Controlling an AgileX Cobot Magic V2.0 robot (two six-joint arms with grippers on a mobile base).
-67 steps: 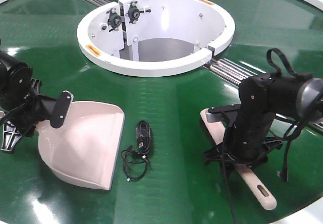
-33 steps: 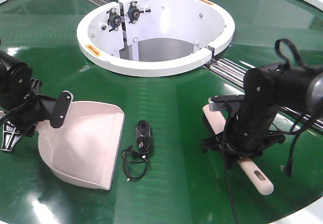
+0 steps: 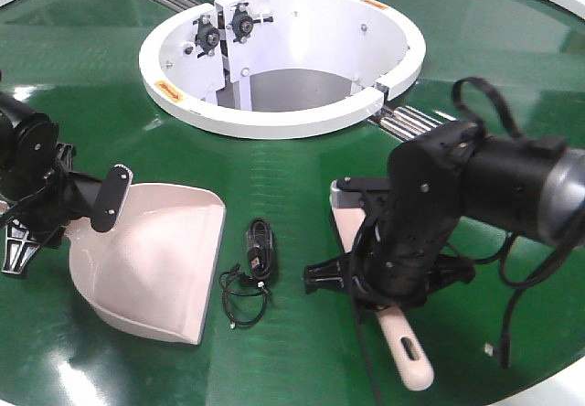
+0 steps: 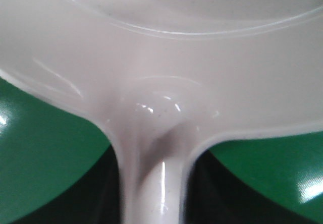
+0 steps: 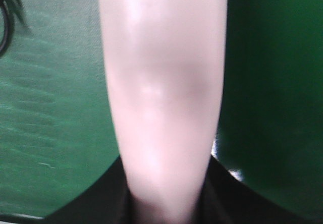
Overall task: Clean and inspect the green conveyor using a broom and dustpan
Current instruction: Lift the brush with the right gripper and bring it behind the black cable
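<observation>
- Since the earlier frame the right arm has swung left, bringing the broom (image 3: 408,356) nearer the black cable (image 3: 259,258); the dustpan (image 3: 151,269) hasn't moved.
- Right gripper (image 3: 388,283) clamped around the broom's middle, brush head low over the green conveyor (image 3: 292,173).
- Left gripper (image 3: 66,207) grips the dustpan handle, with the mouth on the belt beside the cable.
- Looks mid-sweep: cable not yet in the pan, inspection still to do.

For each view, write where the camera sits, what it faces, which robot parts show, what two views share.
Front: above the conveyor, facing down at dustpan, broom; left arm, right arm show.
Left wrist: behind the dustpan handle, facing the scoop; dark edges below.
Right wrist: over the broom, facing along it; dark edge below.
Shared: dustpan (front, left wrist).
</observation>
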